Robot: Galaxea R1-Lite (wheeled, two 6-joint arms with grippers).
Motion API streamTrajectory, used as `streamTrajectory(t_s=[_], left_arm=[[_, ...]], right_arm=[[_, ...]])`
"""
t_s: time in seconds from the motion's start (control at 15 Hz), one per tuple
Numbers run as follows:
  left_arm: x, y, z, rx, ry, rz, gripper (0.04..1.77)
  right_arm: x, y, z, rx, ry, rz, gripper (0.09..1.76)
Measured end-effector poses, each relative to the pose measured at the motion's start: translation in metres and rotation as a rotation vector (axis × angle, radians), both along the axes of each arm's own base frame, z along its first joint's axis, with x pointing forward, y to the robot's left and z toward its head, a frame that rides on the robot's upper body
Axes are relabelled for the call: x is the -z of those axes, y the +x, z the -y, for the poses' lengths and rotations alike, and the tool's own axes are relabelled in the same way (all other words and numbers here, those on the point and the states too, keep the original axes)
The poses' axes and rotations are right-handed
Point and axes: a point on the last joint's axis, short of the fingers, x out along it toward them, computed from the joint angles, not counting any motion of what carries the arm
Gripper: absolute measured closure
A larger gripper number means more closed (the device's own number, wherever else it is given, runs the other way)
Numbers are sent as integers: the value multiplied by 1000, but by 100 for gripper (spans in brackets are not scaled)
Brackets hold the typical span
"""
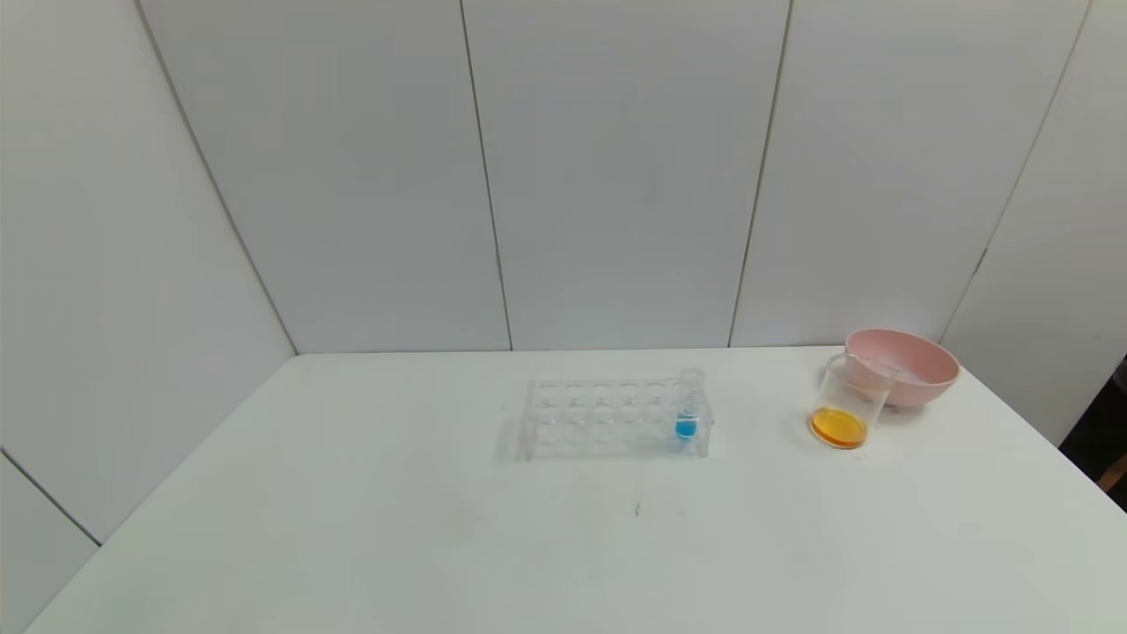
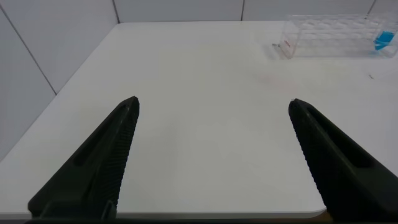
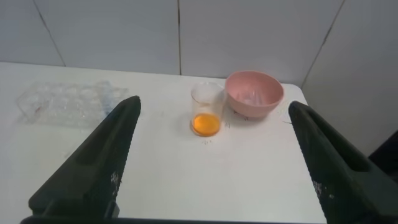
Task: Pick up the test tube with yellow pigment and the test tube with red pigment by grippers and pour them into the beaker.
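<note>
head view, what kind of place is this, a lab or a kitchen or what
Probably a mock lab bench set up for testing, not a real lab: a clear tube rack holding one tube of blue liquid, a beaker with orange liquid, a pink bowl, all on a bare white table with plain panel walls.

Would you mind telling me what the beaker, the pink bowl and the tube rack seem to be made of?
Beaker: clear glass or plastic; the orange liquid shows through its wall.
Pink bowl: opaque, smooth, probably plastic.
Tube rack: transparent, likely acrylic; the table shows through it.
</note>
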Motion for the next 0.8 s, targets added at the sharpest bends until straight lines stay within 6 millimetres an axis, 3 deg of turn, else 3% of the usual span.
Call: streamTrajectory(t_s=[0.2,0.47,0.8], left_arm=[[0,0,0,0,0,0,9],[0,0,0,0,0,0,9],[0,0,0,0,0,0,9]], right_arm=[[11,-49,1,18,-9,12,15],[26,-105,2,16,-28,181,15],[61,-147,2,4,-65,368,15]])
